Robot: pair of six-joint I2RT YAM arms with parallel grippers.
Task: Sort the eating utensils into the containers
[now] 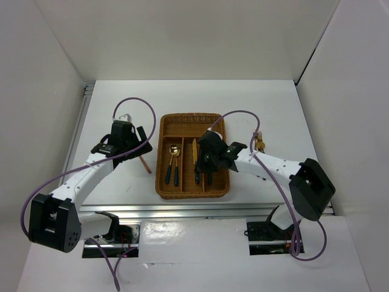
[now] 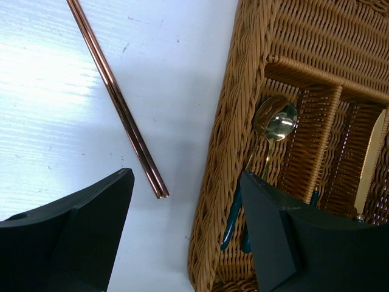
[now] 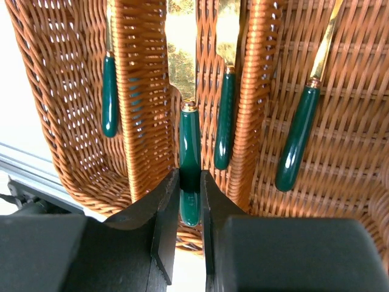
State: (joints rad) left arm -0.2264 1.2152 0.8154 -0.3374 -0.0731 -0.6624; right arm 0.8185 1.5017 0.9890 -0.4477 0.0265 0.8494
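Your right tool [image 3: 189, 182] is clamped on a green-handled utensil [image 3: 189, 140] over the tray's [image 3: 61, 121] middle slot. Release it tilted and it could catch the divider [image 3: 143, 91]. Your left tool [image 2: 185, 182] gapes wide and empty near 2 chopsticks [image 2: 115, 100] on the surface [image 2: 48, 121]. 2 forks lie outside.

the left arm reaches forward and inward from its base, wrist tipped downward. the left gripper [image 1: 141, 146] has its jaws spread wide apart and holds nothing. the right arm stretches out to its left, and the right gripper [image 3: 189, 182] points down, jaws pinched tight on a knife [image 3: 189, 140] by its handle.
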